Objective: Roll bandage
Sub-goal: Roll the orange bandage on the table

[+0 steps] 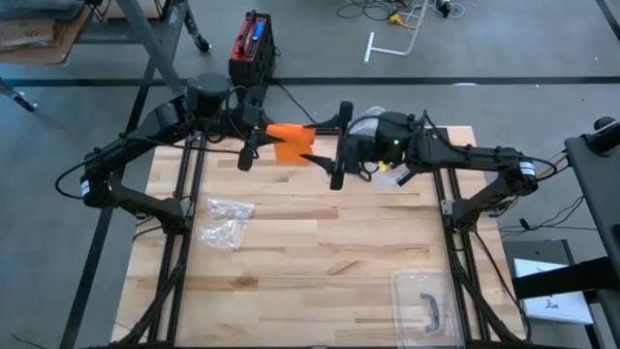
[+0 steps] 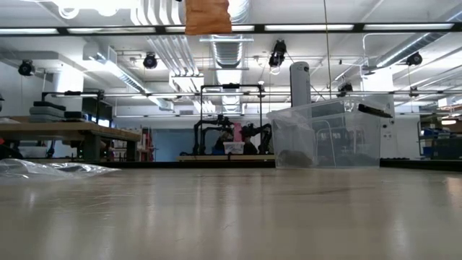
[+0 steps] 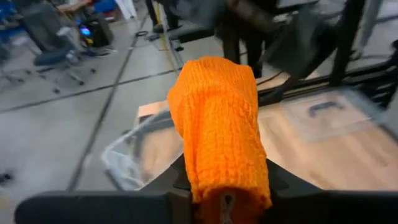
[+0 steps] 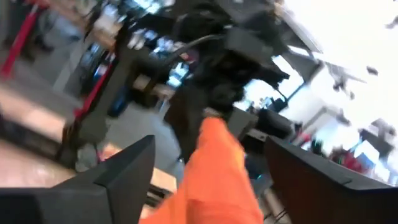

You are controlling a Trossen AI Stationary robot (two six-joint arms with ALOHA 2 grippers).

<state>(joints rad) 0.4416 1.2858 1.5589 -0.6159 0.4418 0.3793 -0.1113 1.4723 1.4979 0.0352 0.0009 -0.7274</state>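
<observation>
The orange mesh bandage [image 1: 288, 142] is held in the air over the table's far part. It shows as a thick bunched roll in the left wrist view [image 3: 217, 124] and at the top edge of the low view [image 2: 207, 16]. My left gripper [image 1: 260, 136] is shut on its left end. My right gripper [image 1: 312, 142] faces it from the right and is open. In the right wrist view its two fingers [image 4: 134, 165] stand wide on either side of the bandage's other end [image 4: 217, 174], with a gap on each side. My left gripper pinches the bandage's near end [image 3: 227, 190] between its two fingers. The fingers come at it about level from the table's left, along the bandage. The bandage sticks out ahead of the fingers as a bunched roll, lifted clear of the table.
A crumpled clear wrapper [image 1: 225, 221] lies on the table's left half. A clear plastic piece with a dark handle [image 1: 423, 305] lies at the near right; the clear box in the low view [image 2: 325, 137] is another thing, at the far right. Small white and yellow items [image 1: 386, 170] lie under the right arm.
</observation>
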